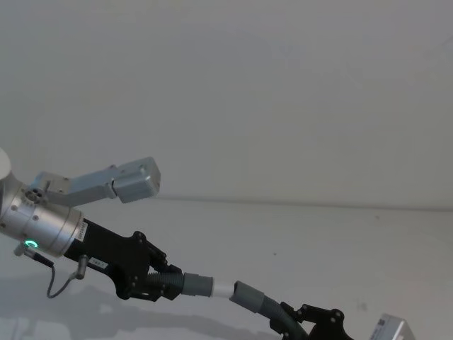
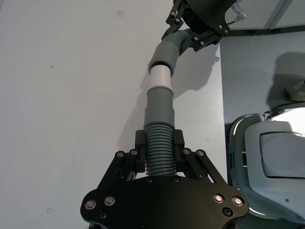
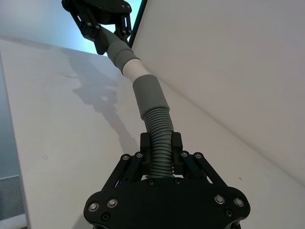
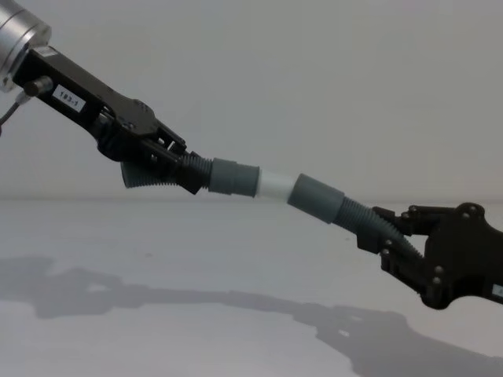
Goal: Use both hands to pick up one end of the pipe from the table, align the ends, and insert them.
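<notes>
Wall (image 1: 248,92): plain pale grey, rising behind the far table edge.
Floor (image 2: 262,71): grey-blue, beside the table's edge.
Right wrist camera housing: small, light grey with white label, partly cut off at the frame's lower edge.

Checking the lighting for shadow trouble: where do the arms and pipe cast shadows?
Chest view: a long dark shadow lies across the table below the pipe. Right wrist view: a sharper shadow falls beside it. Left wrist view: a soft shadow right of it.

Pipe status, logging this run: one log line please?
left gripper: holds white-tipped piece | right gripper: holds hollow piece | white tip: partly inserted | above table
</notes>
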